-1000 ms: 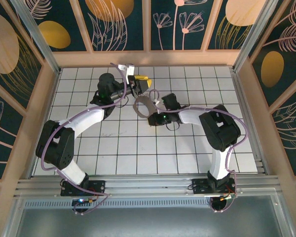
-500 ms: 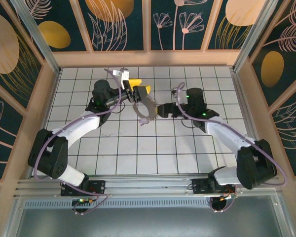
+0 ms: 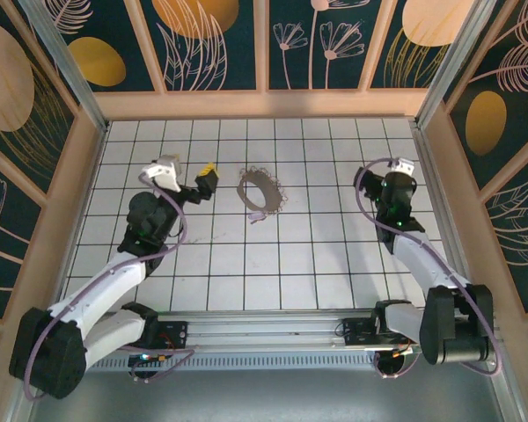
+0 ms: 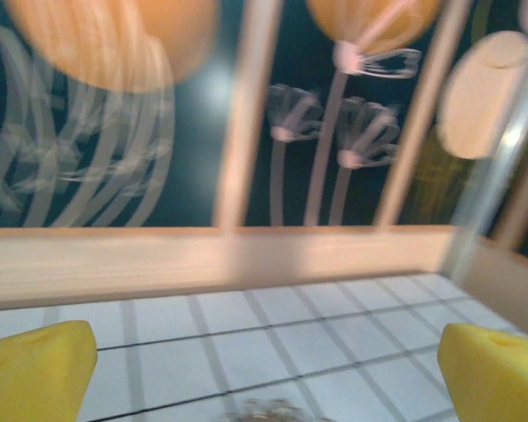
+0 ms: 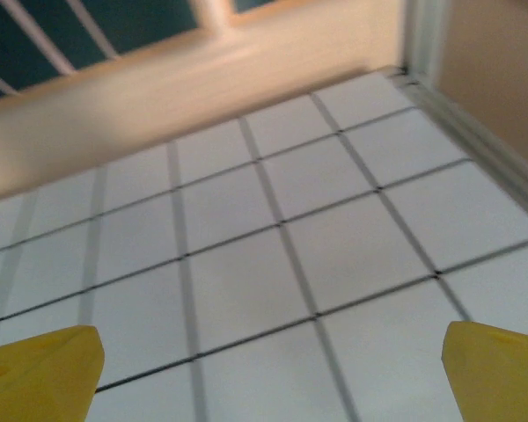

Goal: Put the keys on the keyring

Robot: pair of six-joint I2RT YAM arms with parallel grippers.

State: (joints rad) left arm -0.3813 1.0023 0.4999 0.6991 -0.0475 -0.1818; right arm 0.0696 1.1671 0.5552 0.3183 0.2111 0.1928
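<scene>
The top external camera sits high above and behind the arm bases, looking steeply down over the whole tiled desk to the painted back wall. The left wrist camera rides high, facing almost level across the tiles at that wall, with its jaws in the bottom corners. The right wrist camera tilts down, close to the desk's far right corner beside the metal rail. All three views share the tiles and the wooden ledge.
</scene>
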